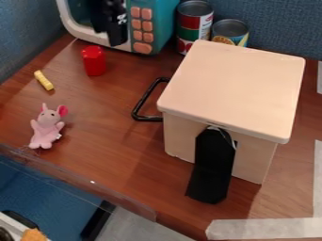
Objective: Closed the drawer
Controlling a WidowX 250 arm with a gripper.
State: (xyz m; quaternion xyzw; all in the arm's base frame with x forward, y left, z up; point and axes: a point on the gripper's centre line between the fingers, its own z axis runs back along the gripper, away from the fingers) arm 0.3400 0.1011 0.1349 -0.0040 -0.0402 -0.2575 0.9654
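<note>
While the tool (117, 29) hangs before the toy microwave (165, 19), spread or pressed together I can't tell, the pale drawer box (232, 87) sits on the tabletop (113, 164), black handle (143, 100) jutting sideways.

1. I hold my black gripper (115, 34) at the far left of the scene, hanging downward.
2. It comes in from the far edge, roughly upright, with small white markings on its right side.
</note>
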